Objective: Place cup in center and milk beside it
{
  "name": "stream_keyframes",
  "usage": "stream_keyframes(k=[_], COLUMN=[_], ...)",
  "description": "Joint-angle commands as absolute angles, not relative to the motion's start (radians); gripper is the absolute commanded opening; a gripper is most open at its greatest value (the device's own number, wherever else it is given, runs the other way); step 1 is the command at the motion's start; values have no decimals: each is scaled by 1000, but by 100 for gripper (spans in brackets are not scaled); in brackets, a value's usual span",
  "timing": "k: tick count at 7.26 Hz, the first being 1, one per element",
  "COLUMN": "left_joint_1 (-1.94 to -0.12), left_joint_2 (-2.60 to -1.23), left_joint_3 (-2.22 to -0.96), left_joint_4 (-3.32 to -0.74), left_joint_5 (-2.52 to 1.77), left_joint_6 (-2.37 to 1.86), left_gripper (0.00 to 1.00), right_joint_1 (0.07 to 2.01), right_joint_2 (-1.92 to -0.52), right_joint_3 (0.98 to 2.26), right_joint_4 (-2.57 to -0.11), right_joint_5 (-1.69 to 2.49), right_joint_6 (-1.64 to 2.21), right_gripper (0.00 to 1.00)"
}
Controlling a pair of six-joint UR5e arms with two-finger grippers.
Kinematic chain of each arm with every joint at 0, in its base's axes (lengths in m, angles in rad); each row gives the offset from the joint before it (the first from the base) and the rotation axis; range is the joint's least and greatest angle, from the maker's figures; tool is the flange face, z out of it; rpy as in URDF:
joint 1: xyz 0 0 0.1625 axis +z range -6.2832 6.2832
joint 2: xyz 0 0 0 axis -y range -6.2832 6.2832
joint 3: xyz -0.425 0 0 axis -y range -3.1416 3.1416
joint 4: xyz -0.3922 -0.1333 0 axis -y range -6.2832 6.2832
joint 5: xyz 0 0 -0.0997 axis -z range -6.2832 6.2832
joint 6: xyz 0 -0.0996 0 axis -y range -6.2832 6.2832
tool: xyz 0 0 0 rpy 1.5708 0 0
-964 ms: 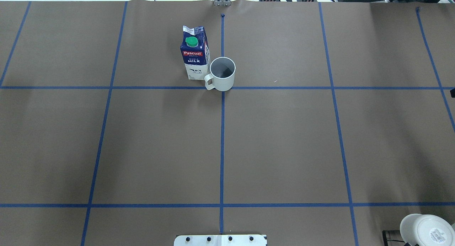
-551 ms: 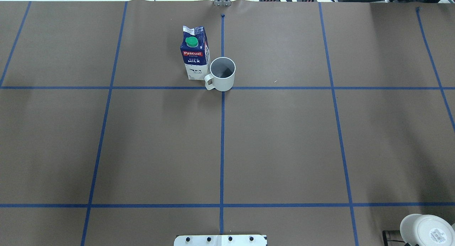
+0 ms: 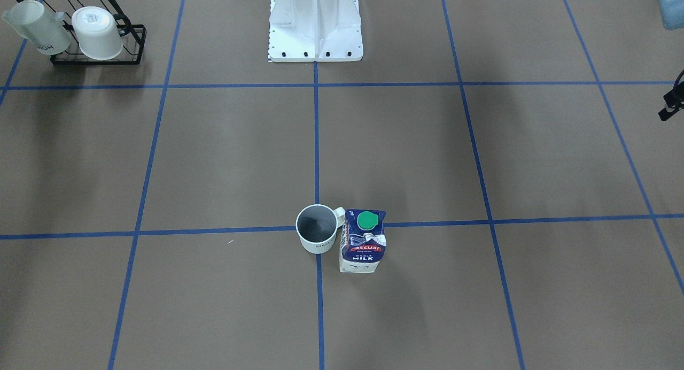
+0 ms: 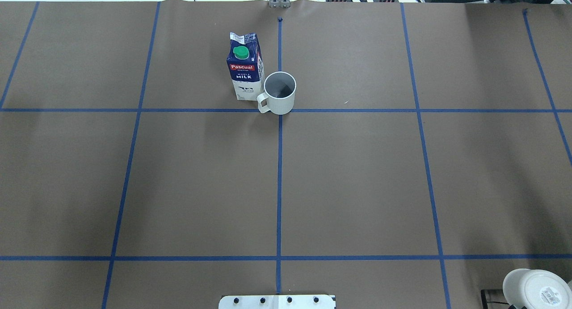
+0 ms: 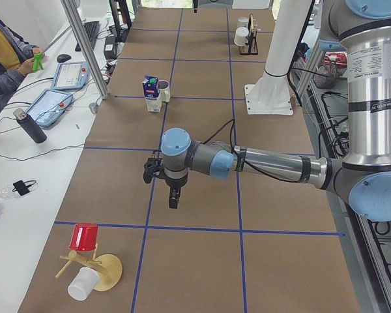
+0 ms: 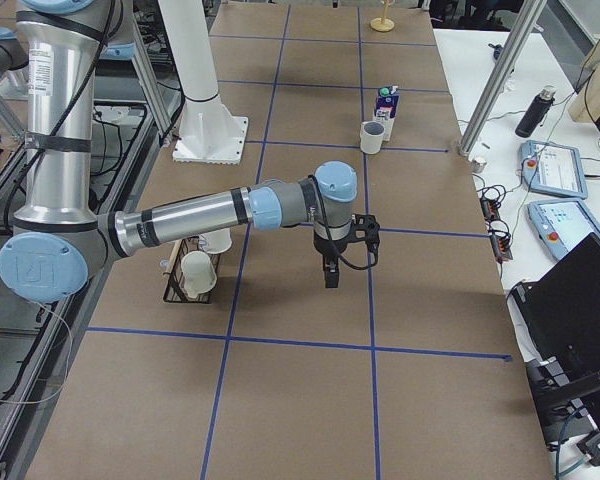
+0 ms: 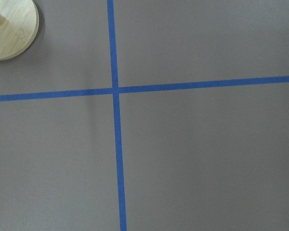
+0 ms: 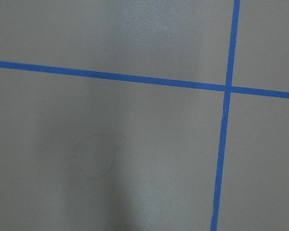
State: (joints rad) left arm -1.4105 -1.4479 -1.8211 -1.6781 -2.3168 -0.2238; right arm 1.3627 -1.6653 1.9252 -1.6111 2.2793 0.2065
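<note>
The white cup [image 4: 279, 92] stands on the crossing of the centre blue tape lines, handle toward the milk; it also shows in the front view [image 3: 316, 228]. The milk carton [image 4: 244, 65] stands upright, touching or nearly touching the cup on its left; in the front view [image 3: 363, 241] it is on the cup's right. My left gripper [image 5: 174, 199] hovers over bare paper far from both. My right gripper [image 6: 329, 277] hovers likewise at the other end. They show clearly only in the side views, so I cannot tell whether they are open or shut.
A black wire rack [image 3: 96, 54] with two white mugs stands near my right side, also in the exterior right view [image 6: 190, 275]. A wooden stand [image 5: 91, 267] with a red and a white cup is at my left end. The robot base [image 3: 315, 28] is at the near middle.
A small dark part at the right edge of the overhead view one second ago has left that view. The cup and milk have not moved.
</note>
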Motion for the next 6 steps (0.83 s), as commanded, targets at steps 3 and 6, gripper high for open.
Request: stream_keyframes(k=[3, 6], left_joint_1=[-1402, -1401], left_joint_2=[-1447, -1448], left_joint_3=[-1847, -1842], left_joint_4=[-1600, -1608], left_joint_5=[-2324, -2325], left_joint_6=[-184, -184], left_gripper=[98, 98], right_joint_1=[1362, 1361], right_joint_2=[-1626, -1623], right_joint_3=[1896, 1887], right_joint_4=[-1649, -1649], right_joint_5=[2289, 2290], right_joint_6=[209, 195], right_gripper=[100, 100])
